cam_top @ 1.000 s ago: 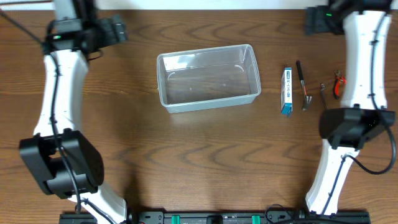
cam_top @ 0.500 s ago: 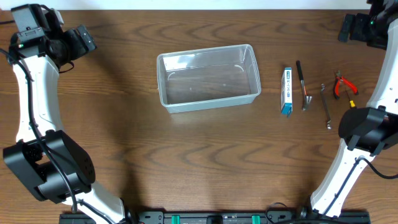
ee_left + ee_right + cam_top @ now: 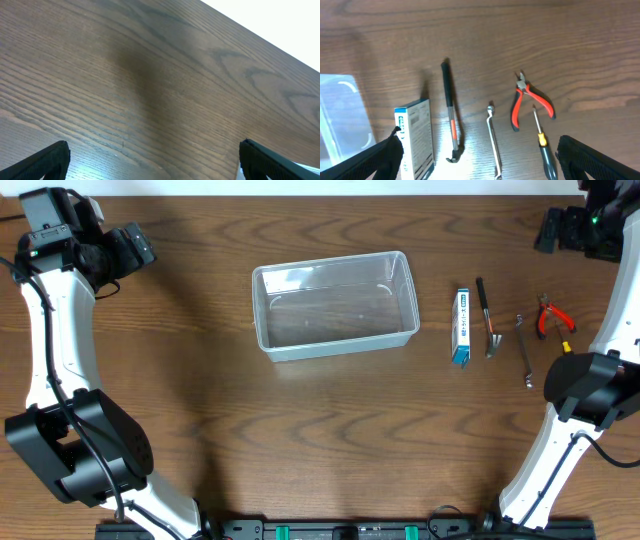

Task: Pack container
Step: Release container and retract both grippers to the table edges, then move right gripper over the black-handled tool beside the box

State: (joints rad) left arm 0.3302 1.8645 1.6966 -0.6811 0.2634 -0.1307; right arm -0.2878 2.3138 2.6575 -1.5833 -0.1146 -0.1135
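Two grippers stand at the far corners of the brown wood-grain table (image 3: 330,440), both with fingers spread wide. The left gripper (image 3: 132,246) sits at the far-left corner; in the left wrist view its black fingertips (image 3: 50,161) frame only bare tabletop. The clear rectangular plastic container (image 3: 335,305) with rounded corners rests upright near the table centre, well apart from both grippers. To its right lies a row of small items, none touching the next: a narrow blue-and-white cardboard box (image 3: 461,327), a slim black bar with a hooked end (image 3: 486,315), a thin bent metal rod (image 3: 523,350), red-handled pliers (image 3: 550,315) and a screwdriver with a yellow collar and black handle (image 3: 542,145). The right gripper (image 3: 557,230) sits at the far-right corner, clear of every item.
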